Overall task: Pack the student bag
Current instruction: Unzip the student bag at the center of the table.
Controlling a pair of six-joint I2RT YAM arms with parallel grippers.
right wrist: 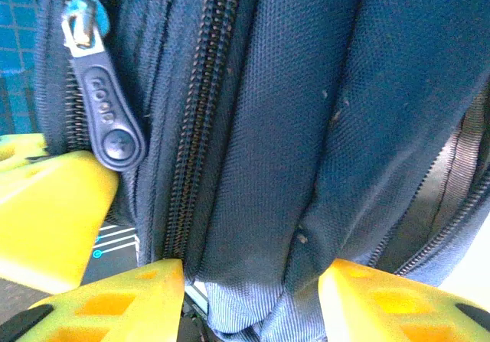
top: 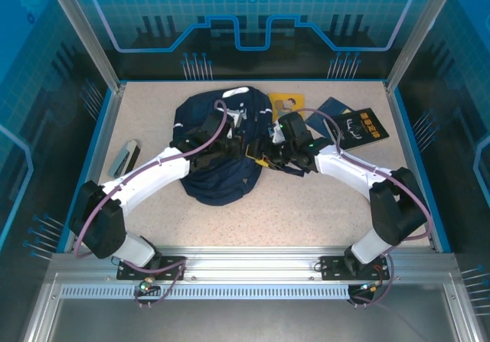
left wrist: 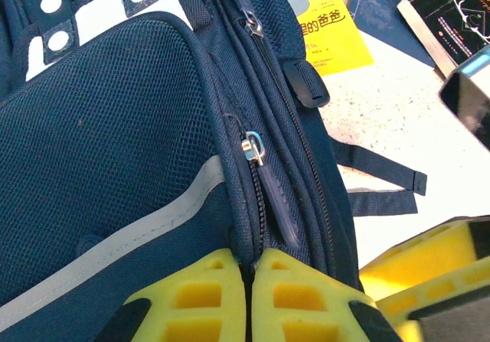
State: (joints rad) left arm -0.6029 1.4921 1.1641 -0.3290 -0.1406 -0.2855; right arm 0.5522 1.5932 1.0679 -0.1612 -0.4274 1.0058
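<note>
- Far left, a small grey oblong object [top: 122, 158], too small to identify, lies on the speckled beige desk [top: 306, 204], well apart from the work.
- The left gripper [left wrist: 249, 277], its yellow jaws clenched on a fold of fabric beside a zip, pins the student bag [top: 218, 185], a large navy-blue fabric backpack with a thin white stripe, lying at mid-desk.
- A dark rubber zip pull [left wrist: 272, 204] hangs just above those jaws. One of the zips in view stands open, but packing appears barely begun.
- The right gripper [right wrist: 249, 288] straddles a thick fold at the bag's right edge, jaws apart; whether they grip it cannot be told.
- To the right, a thin yellow booklet [top: 285, 99], a dark blue booklet [top: 337, 109] and a black book with gold lettering [top: 366, 125] lie outside the bag, seemingly waiting to go in. Both arms, reaching over the bag, would stand in the way of loading.
</note>
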